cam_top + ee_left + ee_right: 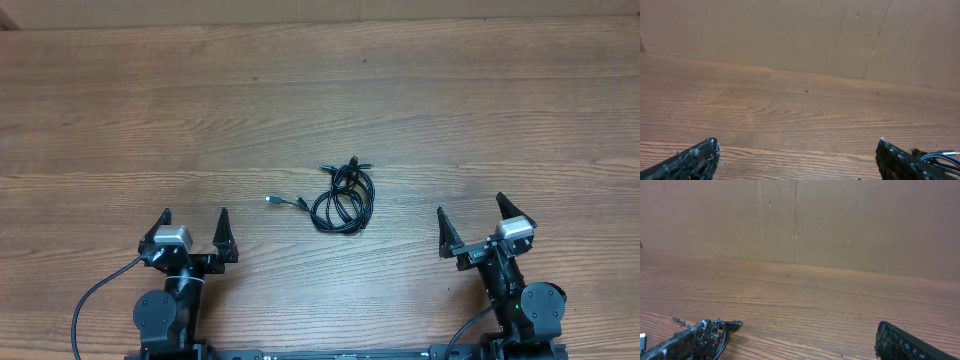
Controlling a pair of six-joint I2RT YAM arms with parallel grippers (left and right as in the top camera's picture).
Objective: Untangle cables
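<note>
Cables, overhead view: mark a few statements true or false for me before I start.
The cables lie in one bunch between the two arms. True.
The left gripper is shut on a cable. False: it is open and empty.
A loose end sticks out of the bunch toward the left arm's side. True.
The right gripper touches the bunch. False: it is open and apart from it.

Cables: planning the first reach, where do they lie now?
Overhead, the cables lie bunched near centre, between the left gripper and right gripper, slightly ahead of both.
</note>
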